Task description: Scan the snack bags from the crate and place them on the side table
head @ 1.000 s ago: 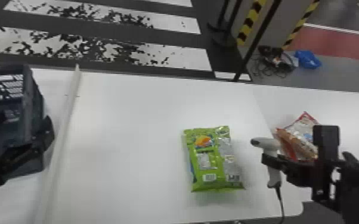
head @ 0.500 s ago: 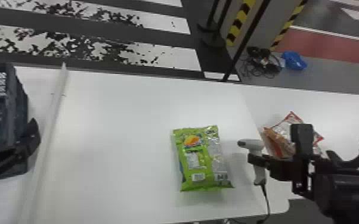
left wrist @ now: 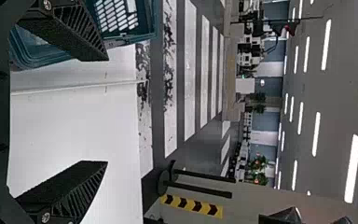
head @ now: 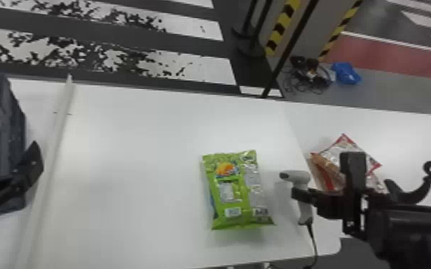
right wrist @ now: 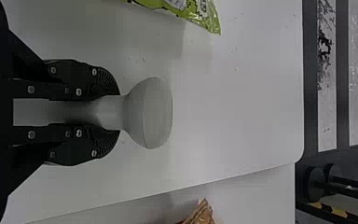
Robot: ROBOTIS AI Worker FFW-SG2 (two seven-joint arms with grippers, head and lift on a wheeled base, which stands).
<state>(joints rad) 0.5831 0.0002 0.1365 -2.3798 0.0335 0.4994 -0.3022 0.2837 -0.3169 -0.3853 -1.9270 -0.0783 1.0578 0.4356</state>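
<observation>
I find the jaws of my right gripper [head: 302,198] closed on the grip of a handheld barcode scanner [head: 295,176]. In the right wrist view, this gripper [right wrist: 109,113] has one finger on either side of the handle, with the flared head beyond the tips. The arm enters the head view from the right and reaches in over the table's right part, wrist angled down, the scanner head turned toward the green snack bag [head: 236,189]. Scanner and bag are near each other, apart. A cord [head: 313,239] hangs from the grip toward the near edge.

My left gripper [head: 34,162] enters at the left, in front of the blue-grey crate [head: 14,118]. The left wrist view confirms its jaws parted wide, nothing between them, and the wrist pointing forward.

The green bag lies flat on the white table [head: 136,161], well inside the far edge and closer to the near one. A broad stretch of bare tabletop runs from it to the white raised strip [head: 52,150] beside the crate. On the right, the red-and-white snack bag [head: 336,153] rests on the side table [head: 419,143], near the seam, partly hidden by my right arm; surface extends beyond it.
</observation>
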